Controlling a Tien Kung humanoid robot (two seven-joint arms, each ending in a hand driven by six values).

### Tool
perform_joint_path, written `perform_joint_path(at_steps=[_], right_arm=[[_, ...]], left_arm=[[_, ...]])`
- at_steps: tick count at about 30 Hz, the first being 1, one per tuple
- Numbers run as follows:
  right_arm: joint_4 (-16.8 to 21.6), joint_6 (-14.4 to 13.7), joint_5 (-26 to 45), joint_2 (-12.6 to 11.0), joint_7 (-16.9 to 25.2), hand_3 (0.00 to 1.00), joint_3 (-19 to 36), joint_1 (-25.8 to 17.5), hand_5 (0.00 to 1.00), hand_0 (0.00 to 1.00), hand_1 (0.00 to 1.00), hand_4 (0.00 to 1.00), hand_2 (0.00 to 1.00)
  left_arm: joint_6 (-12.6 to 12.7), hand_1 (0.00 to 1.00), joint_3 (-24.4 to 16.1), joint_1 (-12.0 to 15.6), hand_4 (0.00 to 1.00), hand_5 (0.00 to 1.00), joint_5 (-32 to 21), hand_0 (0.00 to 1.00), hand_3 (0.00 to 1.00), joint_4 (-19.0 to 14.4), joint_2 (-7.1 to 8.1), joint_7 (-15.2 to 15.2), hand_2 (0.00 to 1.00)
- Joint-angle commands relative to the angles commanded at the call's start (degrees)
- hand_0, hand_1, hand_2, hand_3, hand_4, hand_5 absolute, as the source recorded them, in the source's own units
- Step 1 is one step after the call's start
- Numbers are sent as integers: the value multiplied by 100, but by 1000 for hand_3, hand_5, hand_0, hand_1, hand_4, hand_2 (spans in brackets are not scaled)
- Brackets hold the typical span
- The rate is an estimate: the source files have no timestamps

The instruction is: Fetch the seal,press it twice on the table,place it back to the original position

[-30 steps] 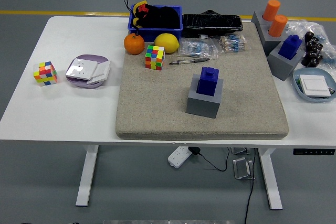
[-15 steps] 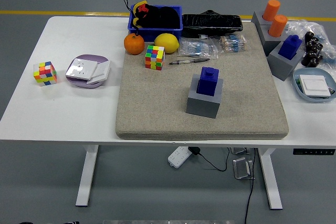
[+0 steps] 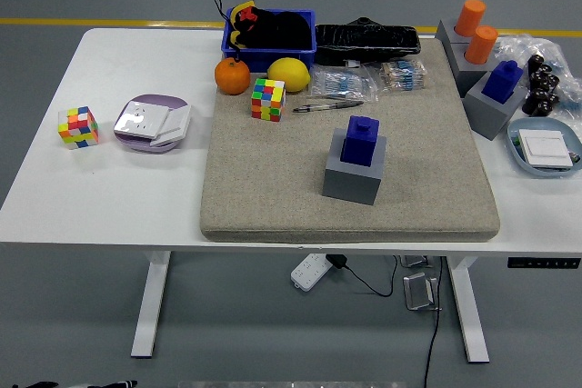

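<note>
A dark blue seal (image 3: 361,140) stands upright in a grey block base (image 3: 355,170) near the middle of a beige felt mat (image 3: 273,188). A second blue seal (image 3: 503,80) sits in another grey base (image 3: 491,108) at the mat's right edge. Two orange seals (image 3: 476,29) stand in a grey holder at the back right. Neither of my hands shows over the table.
A cube puzzle (image 3: 268,99), an orange (image 3: 232,76), a lemon (image 3: 288,74) and a pen (image 3: 326,106) lie at the mat's back. Behind is a blue bin (image 3: 269,32). Another cube (image 3: 78,126) and a purple plate (image 3: 151,123) sit left; a blue dish (image 3: 544,147) right.
Nothing on the table has moved. A dark shape has crept into the bottom left edge of the picture.
</note>
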Motion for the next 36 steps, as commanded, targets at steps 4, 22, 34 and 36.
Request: perform_joint_path(at_steps=[4,22,34,36], right_arm=[[37,3,5,-4,-6,645,3,-22,240,795,654,974,647],[56,16,-22,46,-28,634,81,-132,208,792,648,944,641],[-67,75,-137,70,-107,632,113,-168,200,793,647,935,639],[-78,79,-142,59,-109,632,124,-136,200,793,647,935,639]], left_arm=[[4,813,7,6,789,405,-4,812,834,-4,-9,4,786],[-4,812,93,-39,786,405,-20,810,834,-11,42,13,784],[0,811,386,85,785,404,-266,810,834,13,52,14,784],[-5,811,368,62,785,404,-258,810,834,14,50,18,784]])
